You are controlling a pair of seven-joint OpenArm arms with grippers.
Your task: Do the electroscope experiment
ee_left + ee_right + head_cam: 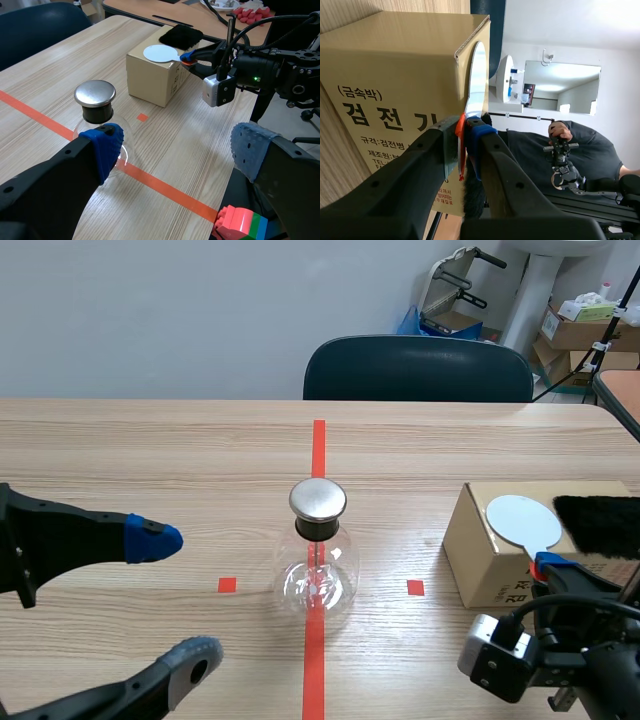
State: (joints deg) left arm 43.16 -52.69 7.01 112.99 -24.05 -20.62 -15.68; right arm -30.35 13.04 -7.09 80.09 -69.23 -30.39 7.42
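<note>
The electroscope, a glass flask (318, 578) with a round metal cap (318, 499), stands on the red tape line at the table's middle. In the left wrist view the flask (95, 112) is just ahead of one finger. My left gripper (175, 598) (177, 150) is open and empty, left of the flask. A cardboard box (490, 560) (150, 80) (385, 75) at the right carries a white disc (523, 521) (160, 52) (477, 80) and a black fur cloth (600, 525) (181, 36). My right gripper (548, 565) (465, 137) is shut on the disc's orange handle (461, 125) at the box's near edge.
A dark chair (418, 368) stands behind the far table edge. Small red tape squares (227, 585) flank the flask. A coloured brick block (240, 225) lies below the table's near edge in the left wrist view. Boxes and gear stand at the back right.
</note>
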